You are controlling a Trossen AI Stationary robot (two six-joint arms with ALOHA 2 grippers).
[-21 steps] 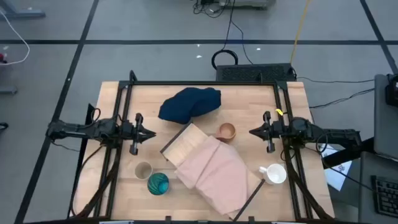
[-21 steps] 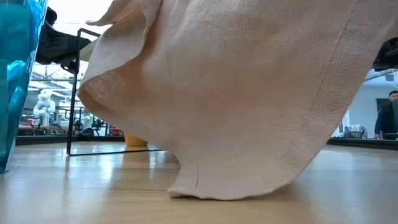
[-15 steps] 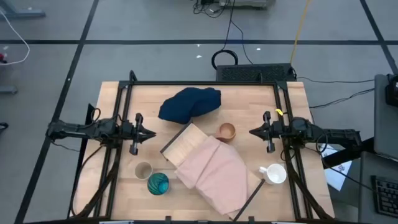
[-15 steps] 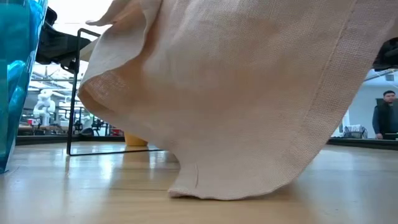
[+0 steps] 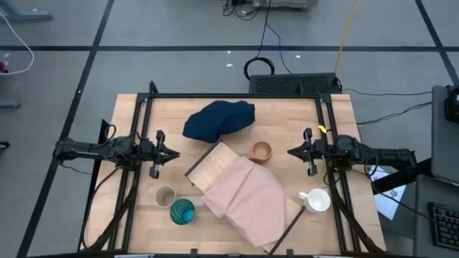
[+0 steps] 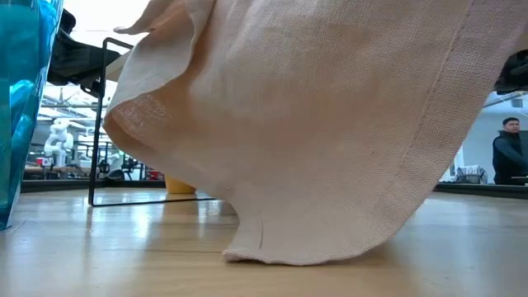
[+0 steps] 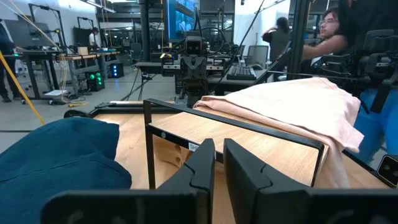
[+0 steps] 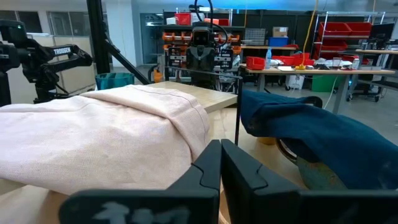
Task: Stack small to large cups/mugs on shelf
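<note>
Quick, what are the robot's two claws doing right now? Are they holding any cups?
Left gripper: shut, holding nothing, waiting at the table's left side.
Right gripper: shut, holding nothing, waiting at the table's right side.

Big pink cloth [image 5: 251,203] is draped over the middle-near part of the wooden table [image 5: 129,215], and it fills most of the low view. A navy cloth [image 5: 219,118] sits bunched up toward the far side. There's also a person [image 6: 509,150] standing in the room beyond the table.
</note>
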